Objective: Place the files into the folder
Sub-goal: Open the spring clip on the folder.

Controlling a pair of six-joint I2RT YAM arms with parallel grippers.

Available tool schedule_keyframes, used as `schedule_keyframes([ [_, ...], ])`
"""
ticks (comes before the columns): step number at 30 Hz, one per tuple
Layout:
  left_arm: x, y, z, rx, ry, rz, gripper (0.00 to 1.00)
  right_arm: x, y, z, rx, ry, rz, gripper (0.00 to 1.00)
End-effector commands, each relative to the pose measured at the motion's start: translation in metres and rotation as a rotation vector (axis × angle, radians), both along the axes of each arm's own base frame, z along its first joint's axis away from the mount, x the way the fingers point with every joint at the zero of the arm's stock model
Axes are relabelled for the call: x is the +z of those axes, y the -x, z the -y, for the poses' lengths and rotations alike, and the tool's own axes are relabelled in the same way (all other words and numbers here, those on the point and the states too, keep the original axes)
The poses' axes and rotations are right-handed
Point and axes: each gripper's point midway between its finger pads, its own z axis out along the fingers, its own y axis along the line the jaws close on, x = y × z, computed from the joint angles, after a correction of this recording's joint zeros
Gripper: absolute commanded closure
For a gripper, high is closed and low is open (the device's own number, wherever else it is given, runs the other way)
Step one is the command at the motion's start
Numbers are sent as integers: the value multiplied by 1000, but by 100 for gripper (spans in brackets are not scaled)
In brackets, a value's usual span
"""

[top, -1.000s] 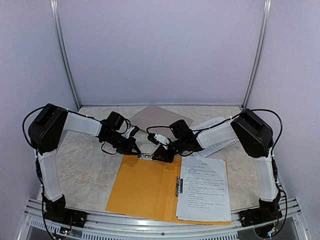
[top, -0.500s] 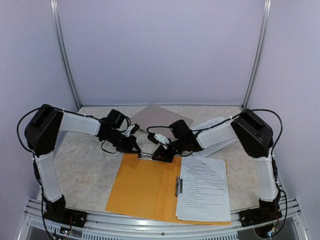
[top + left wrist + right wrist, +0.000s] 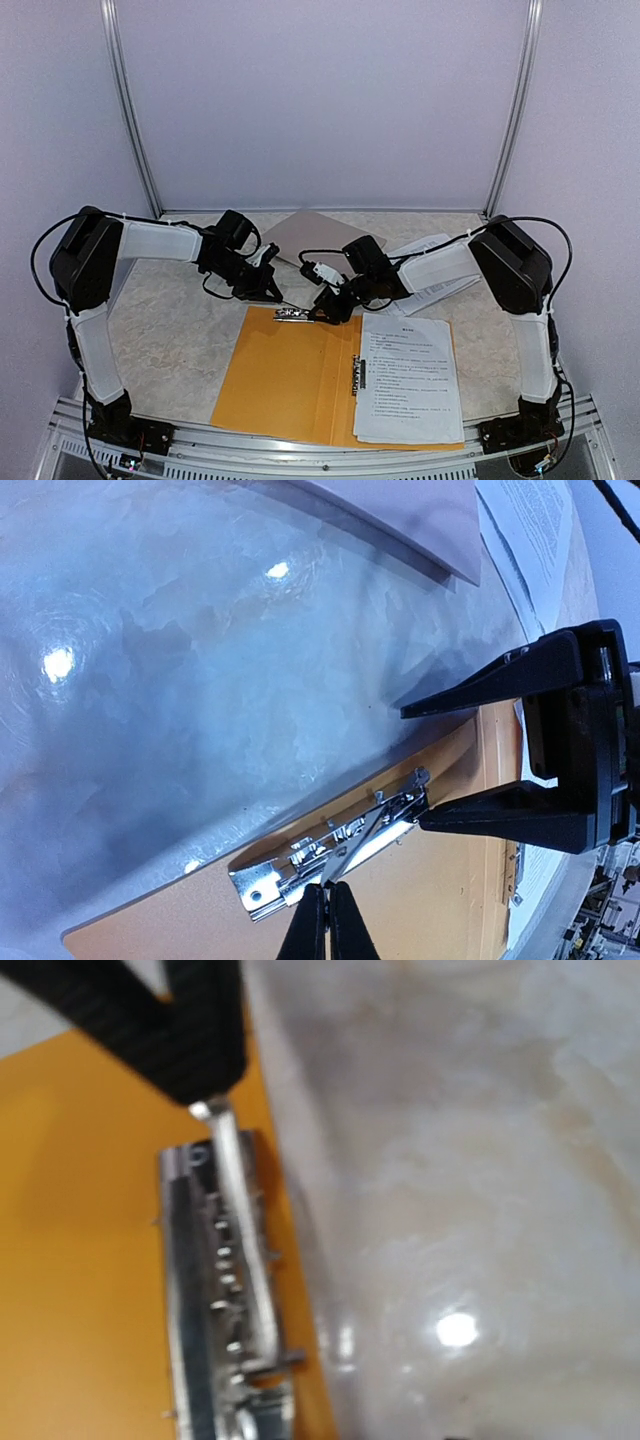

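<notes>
Flat orange plastic folder [image 3: 285, 375] lies open on the marbled table [image 3: 170, 320], near edge towards the arm bases. A stack of white printed sheets [image 3: 405, 385] already rests on its right half. More white sheets [image 3: 415, 244] sit behind the right arm, off the folder, beside a grey-brown clipboard [image 3: 318, 235].

Left gripper [image 3: 327, 910]: fingers pressed together, pinching the thin lever of the silver metal spring clip [image 3: 330, 845] at the folder's far edge.

Right gripper [image 3: 415, 768]: jaws standing apart, one on each side of the clip's end, gripping nothing.

Progress, by my reading: partly done. One stack is placed but not visibly clamped. Left to do: the remaining sheets, then clamping and closing the folder.
</notes>
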Motion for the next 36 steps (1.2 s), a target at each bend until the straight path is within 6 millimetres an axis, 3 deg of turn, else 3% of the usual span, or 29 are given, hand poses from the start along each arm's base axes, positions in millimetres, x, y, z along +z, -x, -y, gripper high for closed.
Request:
schedule_keyframes([
  [1,17,1,7,22,21,-17,100,28,12,2,23,-56,-23,48],
  [7,42,-7,16,36,56,35,100,50,14,13,-23,-136,-53,48],
  [14,63,-7,35,12,86,75,100,48,15,29,-99,-126,-69,52],
  [19,67,-4,53,-19,98,77,99,51,12,42,-155,-128,-78,53],
  [25,64,-2,72,-40,124,60,78,58,6,59,-210,-145,-73,54],
  [30,61,-2,81,-54,139,47,71,59,3,70,-245,-152,-74,54],
  [32,60,-2,79,-48,128,57,67,58,3,73,-252,-152,-75,54],
  [36,66,-4,63,0,87,127,49,54,4,73,-250,-150,-88,54],
])
